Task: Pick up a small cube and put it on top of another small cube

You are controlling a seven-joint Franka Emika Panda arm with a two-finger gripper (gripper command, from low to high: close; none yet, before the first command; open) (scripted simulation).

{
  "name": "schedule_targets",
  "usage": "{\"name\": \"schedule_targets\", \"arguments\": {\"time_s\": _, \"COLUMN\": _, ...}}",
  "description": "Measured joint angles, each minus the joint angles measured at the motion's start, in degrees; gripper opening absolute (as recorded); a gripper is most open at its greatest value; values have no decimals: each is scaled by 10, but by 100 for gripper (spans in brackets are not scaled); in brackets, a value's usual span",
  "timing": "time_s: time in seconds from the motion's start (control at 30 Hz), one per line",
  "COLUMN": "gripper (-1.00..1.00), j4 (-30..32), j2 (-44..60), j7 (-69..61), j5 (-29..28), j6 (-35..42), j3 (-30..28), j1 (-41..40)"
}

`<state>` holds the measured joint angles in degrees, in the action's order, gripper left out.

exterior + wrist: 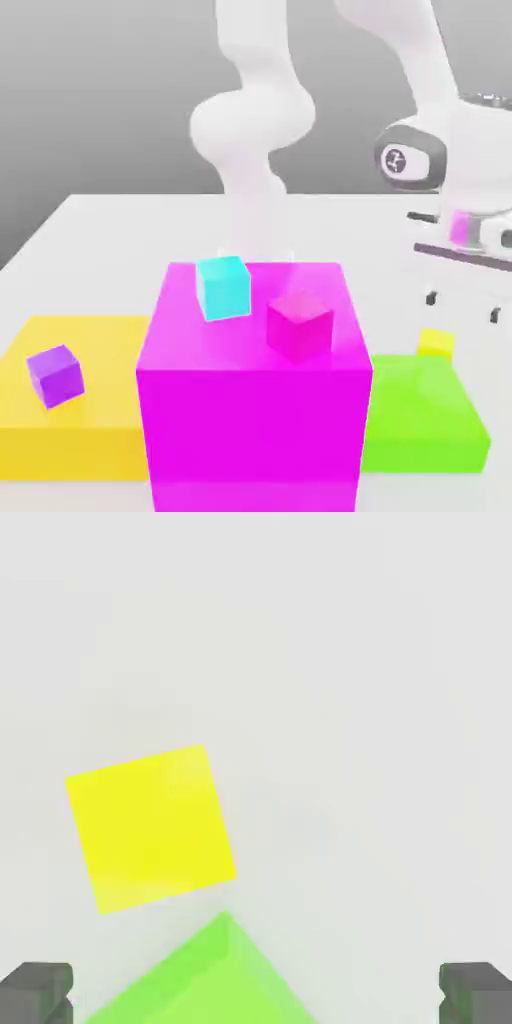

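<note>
The small yellow cube point(436, 343) point(150, 827) rests on the white table just behind the green block point(420, 415) point(205, 977). My gripper point(462, 306) point(256, 997) hovers a little above it, slightly toward the exterior view's right, open with nothing between its dark fingertips point(38, 992). A small cyan cube point(222, 287) and a small magenta cube point(299, 324) sit on top of the big magenta block point(250, 420). A small purple cube point(55, 375) lies on the flat yellow slab point(70, 430).
The big magenta block stands tall in the middle front, with the yellow slab on its left and the low green block on its right in the exterior view. The white arm point(255, 130) rises behind the blocks.
</note>
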<state>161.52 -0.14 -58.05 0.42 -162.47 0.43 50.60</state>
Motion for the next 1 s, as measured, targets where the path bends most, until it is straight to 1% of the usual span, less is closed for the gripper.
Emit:
{"name": "schedule_targets", "arguments": {"time_s": 0.23, "gripper": 0, "j4": -15, "j2": 135, "j7": -19, "j5": -9, "j6": -110, "j3": -4, "j1": 4}}
{"name": "schedule_targets", "arguments": {"time_s": 0.27, "gripper": -100, "j4": -18, "j2": 152, "j7": -19, "j5": -9, "j6": -124, "j3": -4, "j1": 4}}
{"name": "schedule_targets", "arguments": {"time_s": 0.47, "gripper": -100, "j4": -19, "j2": 161, "j7": -20, "j5": -8, "j6": -130, "j3": -4, "j1": 4}}
{"name": "schedule_targets", "arguments": {"time_s": 0.53, "gripper": -100, "j4": -16, "j2": 142, "j7": -20, "j5": -9, "j6": -114, "j3": -4, "j1": 4}}
{"name": "schedule_targets", "arguments": {"time_s": 0.73, "gripper": -100, "j4": 2, "j2": 26, "j7": -25, "j5": -5, "j6": -17, "j3": -4, "j1": 0}}
{"name": "schedule_targets", "arguments": {"time_s": 0.8, "gripper": -100, "j4": -18, "j2": 1, "j7": -49, "j5": -6, "j6": 28, "j3": -18, "j1": -17}}
{"name": "schedule_targets", "arguments": {"time_s": 1.0, "gripper": -100, "j4": -111, "j2": -58, "j7": -143, "j5": -19, "j6": 176, "j3": -71, "j1": -97}}
